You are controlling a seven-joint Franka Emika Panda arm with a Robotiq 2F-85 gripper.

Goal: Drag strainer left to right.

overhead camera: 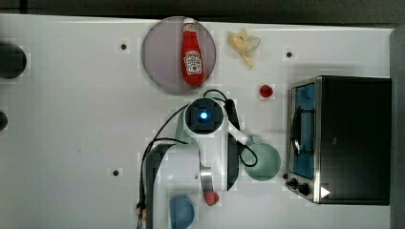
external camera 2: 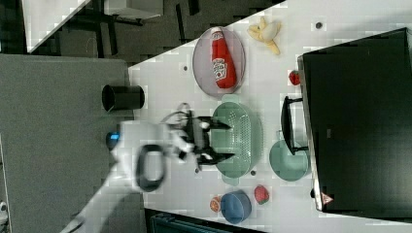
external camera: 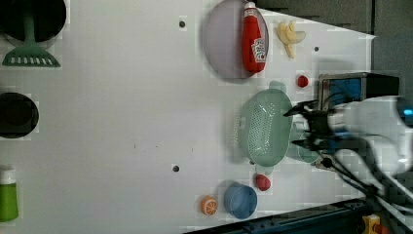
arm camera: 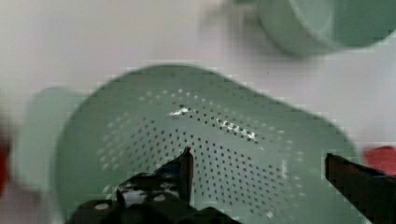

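The top view looks straight down on the worktop (overhead camera: pixel 71 119). The left and right views look from opposite sides, sharing the strainer (external camera: pixel 263 127). The wrist view sits close above it.

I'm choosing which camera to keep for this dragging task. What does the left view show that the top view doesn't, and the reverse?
Left view alone: the whole strainer, the open gripper at its edge, an orange half, a green spatula. Top view alone: the toaster oven in full; there the arm hides most of the strainer. Both: the ketchup bottle on the plate, the banana, the blue bowl.
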